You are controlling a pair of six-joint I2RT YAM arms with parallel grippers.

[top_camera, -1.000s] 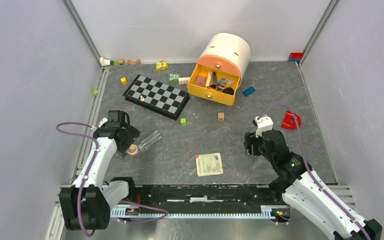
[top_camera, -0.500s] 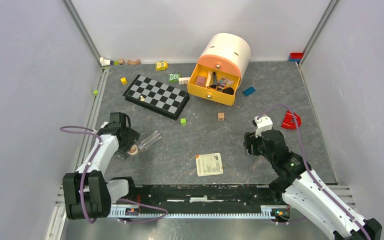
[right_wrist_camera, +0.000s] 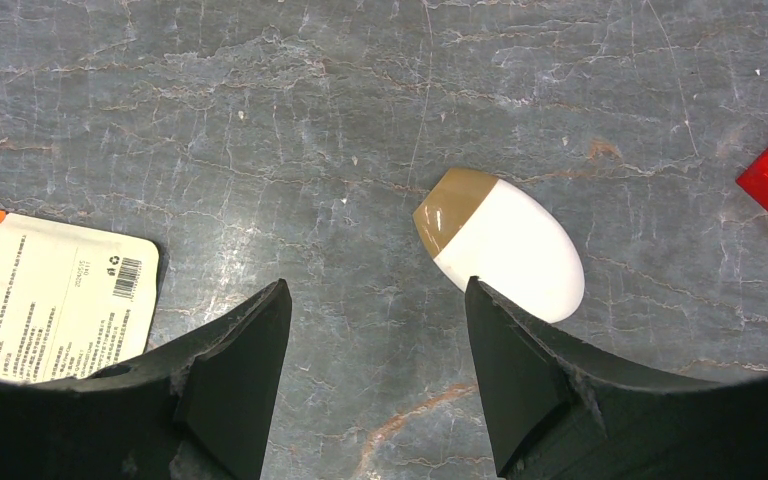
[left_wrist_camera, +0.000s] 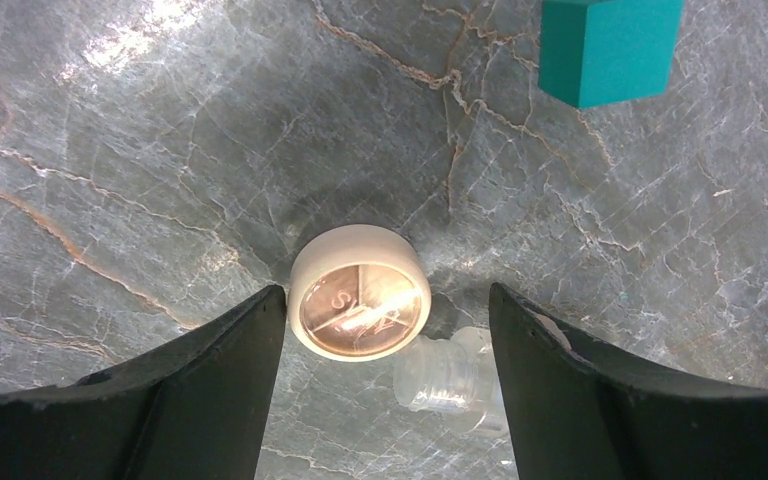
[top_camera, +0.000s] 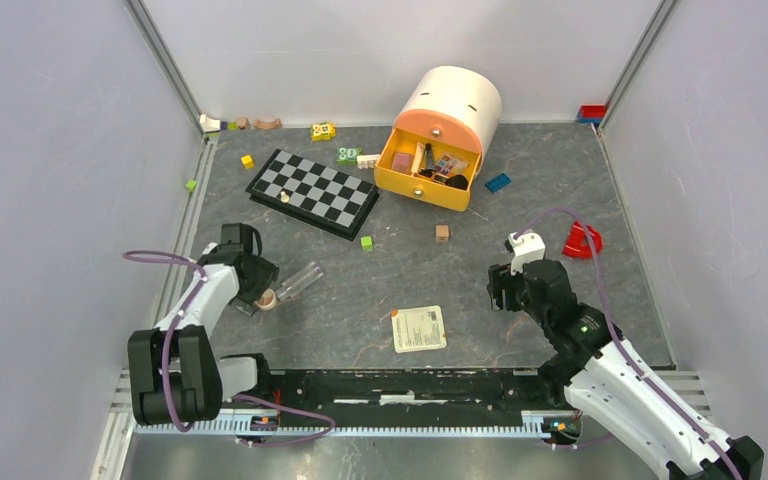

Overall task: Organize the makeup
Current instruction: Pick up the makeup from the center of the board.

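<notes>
The round peach compact lies on the stone-patterned floor between the fingers of my left gripper, which is open. Its left finger stands right beside the compact's rim, and the right finger is well apart. The clear tube lies touching the compact, threaded end first. Seen from above, the left gripper hangs over the compact and the tube. My right gripper is open over bare floor. The white egg-shaped sponge with a brown tip lies just beyond its right finger.
An orange drawer under a white dome holds several cosmetics at the back. The chessboard, a printed card, a red piece, a teal cube and scattered small bricks lie on the floor.
The left arm's elbow has swung lower and closer to the base while its gripper stays over the compact. The right arm has not moved.
</notes>
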